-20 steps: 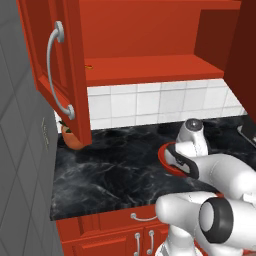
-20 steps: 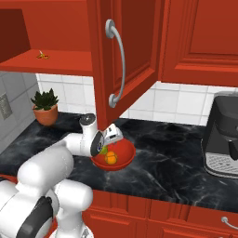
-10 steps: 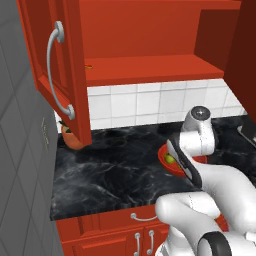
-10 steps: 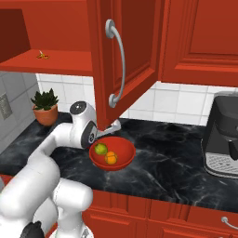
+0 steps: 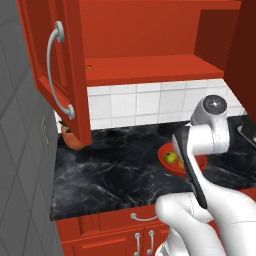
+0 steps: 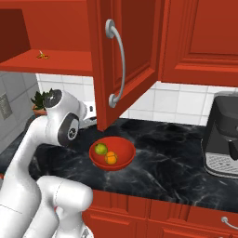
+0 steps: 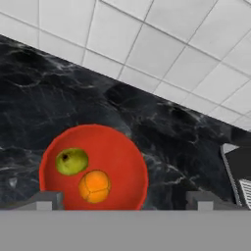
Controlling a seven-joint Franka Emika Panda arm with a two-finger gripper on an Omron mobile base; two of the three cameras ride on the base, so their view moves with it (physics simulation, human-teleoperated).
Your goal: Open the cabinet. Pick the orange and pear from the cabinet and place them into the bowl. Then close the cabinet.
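The red cabinet (image 5: 150, 30) stands open; its left door (image 5: 47, 60) swings out in the left base view and its right door (image 6: 135, 51) in the right base view. On the black counter below sits the red bowl (image 7: 122, 157) (image 6: 126, 149) (image 5: 163, 151). Inside the bowl the yellow-green pear (image 7: 72, 161) (image 6: 101, 148) (image 5: 171, 157) and the orange (image 7: 94, 186) (image 6: 111, 158) lie side by side. My gripper (image 7: 123, 200) hangs above the bowl's near edge, open and empty, a fingertip (image 7: 46, 200) on either side.
A potted plant (image 6: 42, 101) (image 5: 70, 139) stands at the counter's left end against the white tiles. A dark coffee machine (image 6: 224, 135) occupies the right end. A small yellowish scrap (image 6: 42, 56) lies on the cabinet shelf (image 5: 150, 67). Red base cabinets (image 5: 115, 235) run under the counter.
My hand has lifted up and back from the bowl, away from the wall. Both fruits now lie uncovered in the bowl; a second ago the hand hid the pear.
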